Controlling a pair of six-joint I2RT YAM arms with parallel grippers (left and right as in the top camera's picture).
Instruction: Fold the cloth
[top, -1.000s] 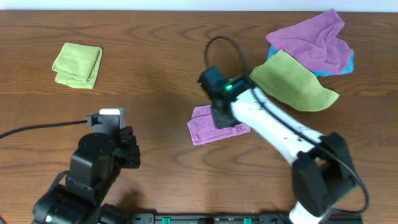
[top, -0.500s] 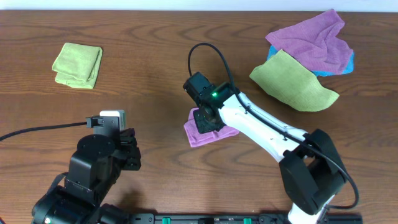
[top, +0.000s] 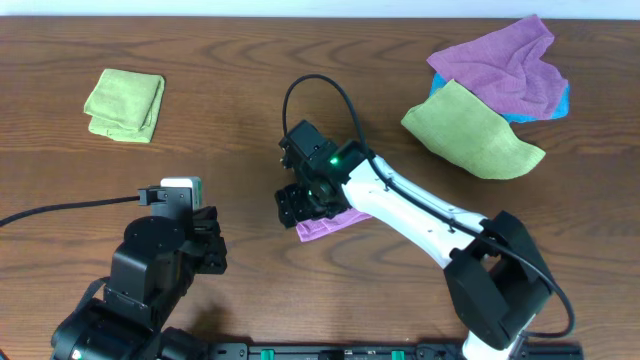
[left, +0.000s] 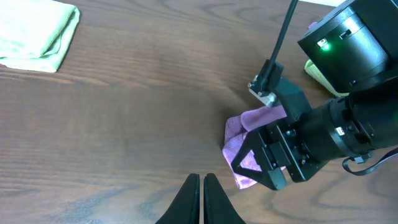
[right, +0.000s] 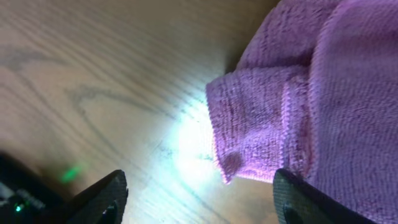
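The cloth (top: 324, 226) is a small folded purple-mauve towel lying mid-table, largely covered by my right arm in the overhead view. My right gripper (top: 298, 205) hovers over its left end with the jaws wide apart. In the right wrist view a folded corner of the cloth (right: 280, 112) lies free on the wood between the spread fingers of the right gripper (right: 202, 194), nearer the right one. The left wrist view shows the cloth (left: 237, 132) under the right gripper (left: 264, 163). My left gripper (left: 201, 198) is shut and empty, left of the cloth.
A folded yellow-green cloth (top: 125, 103) lies at the back left. At the back right a rumpled purple cloth (top: 500, 65), a yellow-green cloth (top: 470, 135) and a blue one (top: 562, 100) are piled together. A black cable (top: 300, 95) loops above the right wrist.
My right arm swept left over the cloth, drawing it a little leftward, then its jaws opened and let the cloth go. The left arm stayed still.
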